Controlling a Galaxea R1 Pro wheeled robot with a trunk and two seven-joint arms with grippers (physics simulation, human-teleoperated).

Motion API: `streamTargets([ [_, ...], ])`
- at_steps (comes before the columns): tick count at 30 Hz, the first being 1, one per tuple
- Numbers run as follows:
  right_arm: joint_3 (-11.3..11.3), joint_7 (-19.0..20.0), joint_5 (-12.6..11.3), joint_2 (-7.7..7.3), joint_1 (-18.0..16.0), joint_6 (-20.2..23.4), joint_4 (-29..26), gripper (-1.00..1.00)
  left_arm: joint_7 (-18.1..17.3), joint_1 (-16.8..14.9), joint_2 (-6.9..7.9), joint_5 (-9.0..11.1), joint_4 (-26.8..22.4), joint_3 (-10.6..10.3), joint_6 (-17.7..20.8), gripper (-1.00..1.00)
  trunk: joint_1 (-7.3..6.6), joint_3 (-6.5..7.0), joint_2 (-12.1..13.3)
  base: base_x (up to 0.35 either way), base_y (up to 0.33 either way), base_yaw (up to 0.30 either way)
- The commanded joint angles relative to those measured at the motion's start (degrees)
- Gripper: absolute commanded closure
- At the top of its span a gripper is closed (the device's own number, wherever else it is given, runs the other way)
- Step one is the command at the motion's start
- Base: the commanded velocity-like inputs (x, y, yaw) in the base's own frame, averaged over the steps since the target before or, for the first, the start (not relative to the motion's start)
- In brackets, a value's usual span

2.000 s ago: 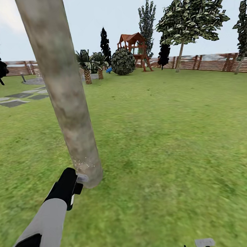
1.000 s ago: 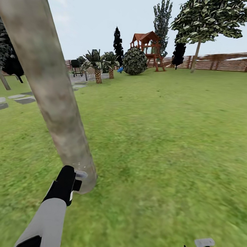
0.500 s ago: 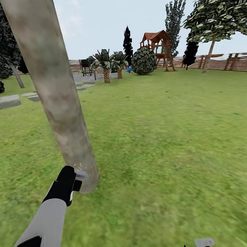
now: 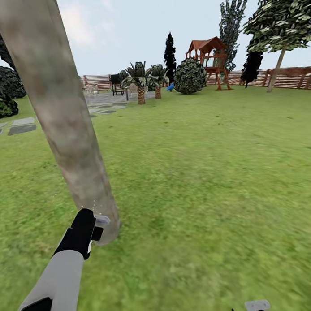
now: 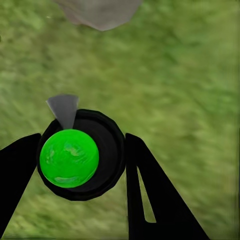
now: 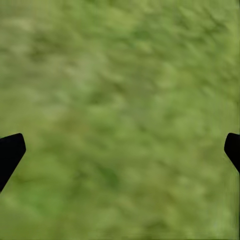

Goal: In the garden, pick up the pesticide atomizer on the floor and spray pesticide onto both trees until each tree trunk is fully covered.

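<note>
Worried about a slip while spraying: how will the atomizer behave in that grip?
The pesticide atomizer looks round and smooth, so it may twist between the left gripper fingers. It seems small, probably light. Likely rigid, since its outline stays circular.

1. One thick mottled tree trunk (image 4: pixel 64 118) at 9 o'clock in the head view, its base also in the left wrist view (image 5: pixel 100 10).
2. One leafy tree with a thin pale trunk (image 4: pixel 283 30) at 2 o'clock.
3. Two short palms (image 4: pixel 141 82), (image 4: pixel 157 79) side by side at 12 o'clock.
4. One round shrub (image 4: pixel 190 76) at 1 o'clock.
5. One red-roofed wooden play tower (image 4: pixel 209 59) just beside the shrub.
6. Four grey stepping slabs (image 4: pixel 22 128), (image 4: pixel 23 120) in plain sight at 10 o'clock; others farther off are too small to count.
7. One brown slat fence (image 4: pixel 292 79) along the far edge.
8. One black atomizer with a green top (image 5: pixel 75 155), between two black fingers (image 5: pixel 150 200).
</note>
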Motion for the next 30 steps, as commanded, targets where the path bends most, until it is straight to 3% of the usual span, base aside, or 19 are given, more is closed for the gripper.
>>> streamTargets([
  [1,-0.32,-0.27,0.6,-0.01,-0.06,-0.2,0.1,-1.0,-0.53,-0.05,-0.09,-0.66,-0.07,0.28,0.04,1.0,0.0,-0.05,-0.03,0.094,-0.262,0.274],
  [9,-0.32,-0.25,0.55,-0.01,-0.05,-0.23,0.05,-1.0,-0.56,0.0,-0.09,-0.66,-0.07,0.28,0.04,1.0,0.0,-0.05,-0.03,0.092,-0.263,0.212],
  [30,-0.32,-0.2,0.57,-0.03,-0.07,-0.2,-0.07,-1.0,-0.56,-0.04,-0.01,-0.78,-0.07,0.29,0.13,1.0,0.0,-0.05,-0.03,0.082,-0.268,0.01],
])
